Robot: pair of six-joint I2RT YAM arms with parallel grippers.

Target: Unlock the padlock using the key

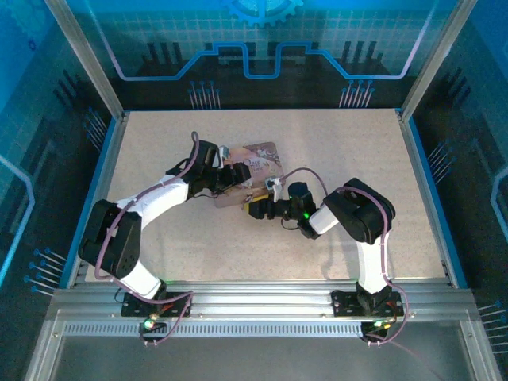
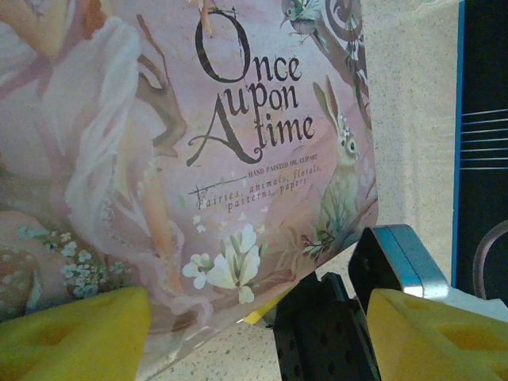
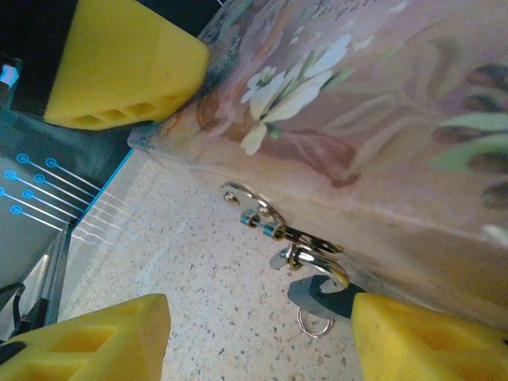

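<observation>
Left gripper [image 2: 254,333] jaws spread wide at the pink tin's [image 2: 143,182] lower corner, one pad [image 3: 119,71] touching its edge; right gripper [image 3: 258,341] jaws also wide apart, the lower right pad [image 3: 429,341] against the padlock [image 3: 316,295], which hangs from the tin's clasp at lower centre; open table [image 3: 182,278] lies to its left.

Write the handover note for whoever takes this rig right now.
Left claw: open, straddling a corner of the pink tin.
Right claw: open, low at the tin's side, one finger right beside the padlock.
The padlock hangs at the tin's silvery clasp and looks locked on.
Key: I can't pick it out. A small silvery ring just below the padlock may belong to it.
Done: both arms are at the tin.
Left: seat the key, turn it, free the shackle.
</observation>
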